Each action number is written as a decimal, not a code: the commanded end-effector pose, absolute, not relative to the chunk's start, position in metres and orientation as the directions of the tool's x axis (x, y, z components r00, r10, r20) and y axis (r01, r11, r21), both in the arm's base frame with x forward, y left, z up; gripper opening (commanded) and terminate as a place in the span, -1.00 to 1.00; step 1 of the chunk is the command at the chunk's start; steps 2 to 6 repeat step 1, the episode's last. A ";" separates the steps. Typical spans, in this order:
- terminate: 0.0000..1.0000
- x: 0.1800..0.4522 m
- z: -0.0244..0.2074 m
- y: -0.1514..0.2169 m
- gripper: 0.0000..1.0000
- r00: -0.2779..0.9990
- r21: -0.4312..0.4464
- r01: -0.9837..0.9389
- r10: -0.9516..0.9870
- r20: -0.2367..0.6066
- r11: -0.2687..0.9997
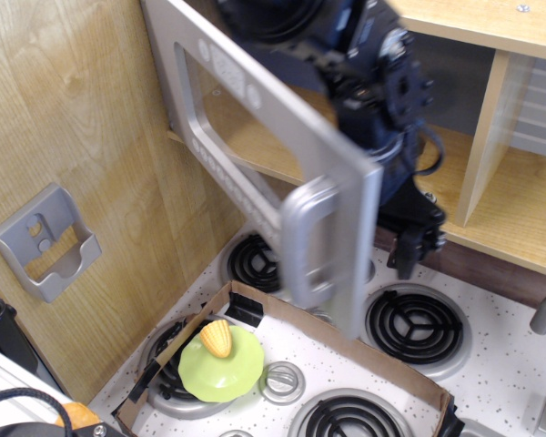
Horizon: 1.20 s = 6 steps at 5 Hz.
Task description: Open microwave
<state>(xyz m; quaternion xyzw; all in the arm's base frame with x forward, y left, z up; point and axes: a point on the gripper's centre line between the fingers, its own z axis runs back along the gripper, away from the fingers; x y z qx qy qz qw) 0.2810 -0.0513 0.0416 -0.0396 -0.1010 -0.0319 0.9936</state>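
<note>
green lid (pixel 220 366) + corn (pixel 217 337) on burner | cardboard tray (pixel 346 340) | wall holder (pixel 46 240)

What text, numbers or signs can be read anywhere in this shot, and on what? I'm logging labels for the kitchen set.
None can be read.
Microwave door: the small display and round buttons along the window show only as pale blurred shapes; no digits legible.
Wall holder, stove knobs, cardboard box: no visible lettering.
Gripper: no markings legible.

Toy kitchen: stove burners (pixel 417 320), wooden shelves (pixel 519 214).
</note>
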 end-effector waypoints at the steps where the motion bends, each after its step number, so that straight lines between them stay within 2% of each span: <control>1: 1.00 0.239 0.041 -0.033 1.00 0.963 -0.008 0.031 -0.027 0.267 1.000; 6: 1.00 0.239 0.041 -0.033 1.00 0.963 -0.008 0.031 -0.027 0.267 1.000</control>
